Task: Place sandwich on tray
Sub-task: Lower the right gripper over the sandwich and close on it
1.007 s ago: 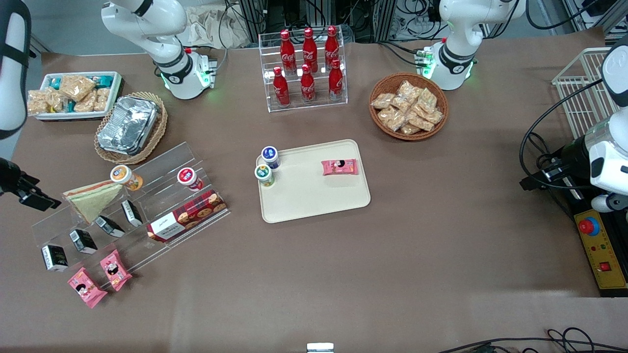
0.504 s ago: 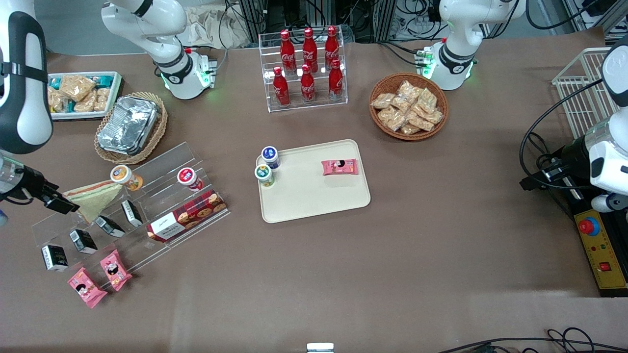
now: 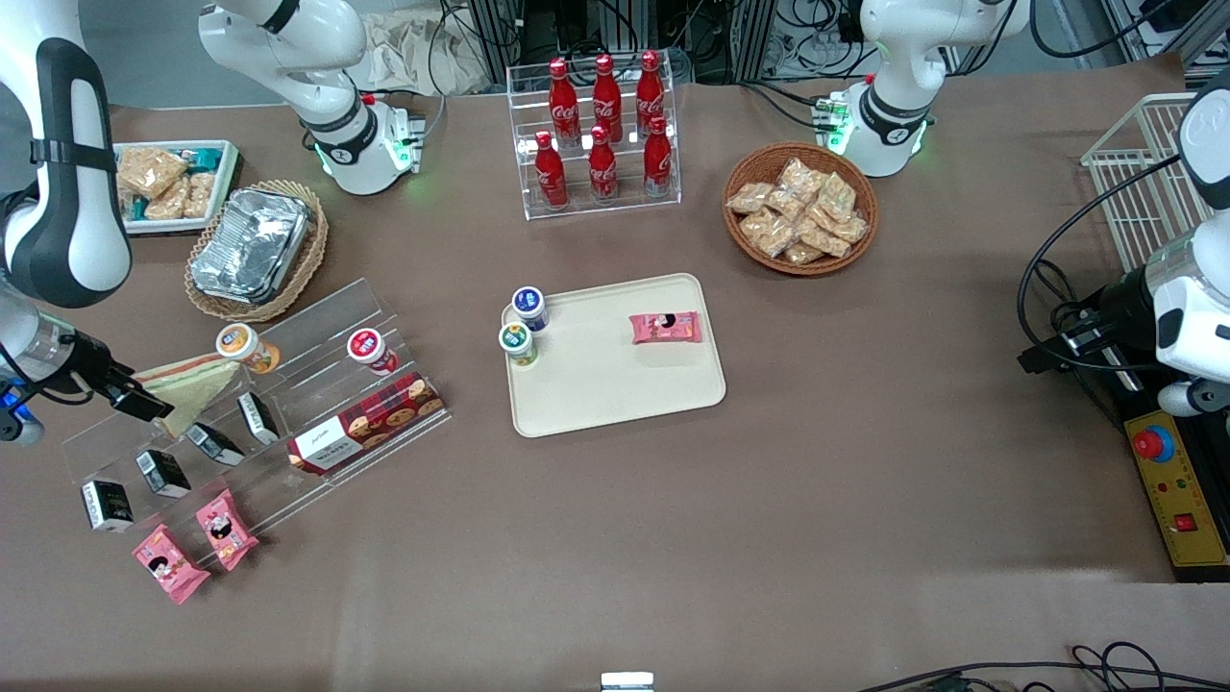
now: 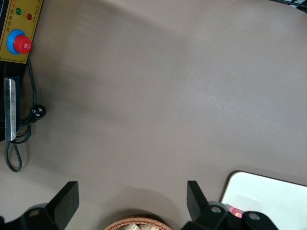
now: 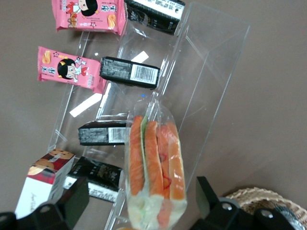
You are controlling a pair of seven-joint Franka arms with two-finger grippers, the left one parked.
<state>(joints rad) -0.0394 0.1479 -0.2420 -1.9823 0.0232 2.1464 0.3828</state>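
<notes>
The sandwich point(image 3: 195, 383), a clear-wrapped wedge with orange and green filling, lies on the upper step of a clear acrylic shelf point(image 3: 317, 317) toward the working arm's end of the table. My right gripper point(image 3: 146, 403) is above the sandwich, still well clear of it. In the right wrist view the gripper point(image 5: 141, 201) is open, its black fingers point(image 5: 76, 201) showing on either side of the sandwich point(image 5: 156, 158) without closing on it. The beige tray point(image 3: 615, 389) lies at mid-table, well apart, and its corner shows in the left wrist view point(image 4: 268, 196).
The shelf also holds black packets point(image 3: 213, 443), a plaid cookie box point(image 3: 370, 423) and two small bottles point(image 3: 248, 348). Pink snack packets point(image 3: 197, 543) lie in front of it. A pink packet point(image 3: 665, 328) and two small bottles point(image 3: 523, 327) are on the tray. A foil-container basket point(image 3: 252, 248) stands nearby.
My right arm has swung in from the table's end toward the shelf, and the gripper has come down toward the sandwich. The sandwich has not moved.
</notes>
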